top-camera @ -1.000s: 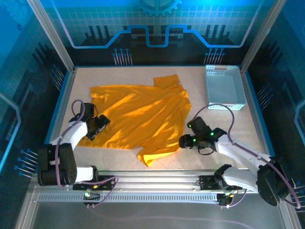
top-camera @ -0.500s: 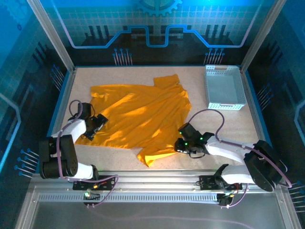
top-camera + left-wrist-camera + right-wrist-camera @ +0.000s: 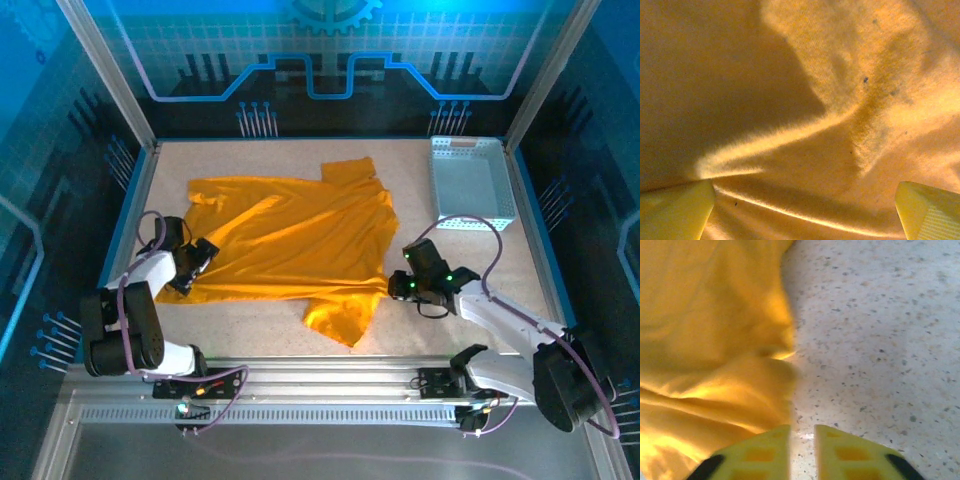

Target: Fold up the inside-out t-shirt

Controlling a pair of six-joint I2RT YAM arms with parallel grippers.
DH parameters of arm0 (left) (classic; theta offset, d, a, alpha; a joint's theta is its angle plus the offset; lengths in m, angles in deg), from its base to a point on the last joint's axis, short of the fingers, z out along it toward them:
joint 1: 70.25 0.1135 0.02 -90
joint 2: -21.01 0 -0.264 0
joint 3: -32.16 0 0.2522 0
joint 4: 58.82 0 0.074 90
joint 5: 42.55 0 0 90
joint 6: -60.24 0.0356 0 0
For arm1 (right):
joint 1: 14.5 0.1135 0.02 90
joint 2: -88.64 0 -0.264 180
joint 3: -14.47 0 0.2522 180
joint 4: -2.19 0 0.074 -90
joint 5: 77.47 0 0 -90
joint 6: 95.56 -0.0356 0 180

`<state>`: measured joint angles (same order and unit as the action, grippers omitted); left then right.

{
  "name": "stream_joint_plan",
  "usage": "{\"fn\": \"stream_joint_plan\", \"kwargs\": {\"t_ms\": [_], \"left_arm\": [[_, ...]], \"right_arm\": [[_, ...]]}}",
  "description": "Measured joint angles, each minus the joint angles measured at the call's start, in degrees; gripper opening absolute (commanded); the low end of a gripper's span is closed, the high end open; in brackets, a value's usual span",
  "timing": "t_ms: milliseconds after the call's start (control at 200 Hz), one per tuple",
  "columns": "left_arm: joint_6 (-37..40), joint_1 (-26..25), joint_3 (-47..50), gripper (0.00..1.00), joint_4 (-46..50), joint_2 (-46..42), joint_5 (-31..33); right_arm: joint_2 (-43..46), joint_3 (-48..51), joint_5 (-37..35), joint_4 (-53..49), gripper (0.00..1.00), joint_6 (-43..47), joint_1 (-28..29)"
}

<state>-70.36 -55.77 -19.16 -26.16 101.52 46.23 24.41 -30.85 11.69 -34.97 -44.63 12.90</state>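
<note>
- The left gripper (image 3: 200, 262) is held wide open, its fingers (image 3: 675, 210) spread over the cloth at the near left edge of the t-shirt (image 3: 290, 240), with nothing clamped.
- The right gripper (image 3: 397, 285) is closed to a narrow slit, and the t-shirt's right edge lies beside its left finger, not between its fingers (image 3: 765, 452).
- The orange-yellow t-shirt is spread wrinkled across the middle of the table (image 3: 250, 335), one flap pointing toward the near edge.
- A pale basket (image 3: 470, 190) is set at the far right, apart from the cloth.
</note>
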Motion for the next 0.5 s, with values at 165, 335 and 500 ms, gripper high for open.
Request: {"fn": "stream_joint_plan", "kwargs": {"t_ms": [165, 335, 500], "left_arm": [[0.2, -0.6, 0.4, 0.97, -0.2, -0.8, 0.1], [0.2, -2.3, 0.4, 0.97, 1.4, -1.8, 0.5], [0.2, -2.9, 0.4, 0.97, 2.4, -3.0, 1.6]], "right_arm": [[-0.6, 0.0, -0.5, -2.8, 0.49, 1.2, 0.7], [2.1, 0.0, -2.1, -5.8, 0.52, -0.9, 9.6], [1.1, 0.0, -2.2, -5.1, 0.53, -5.8, 18.0]]}}
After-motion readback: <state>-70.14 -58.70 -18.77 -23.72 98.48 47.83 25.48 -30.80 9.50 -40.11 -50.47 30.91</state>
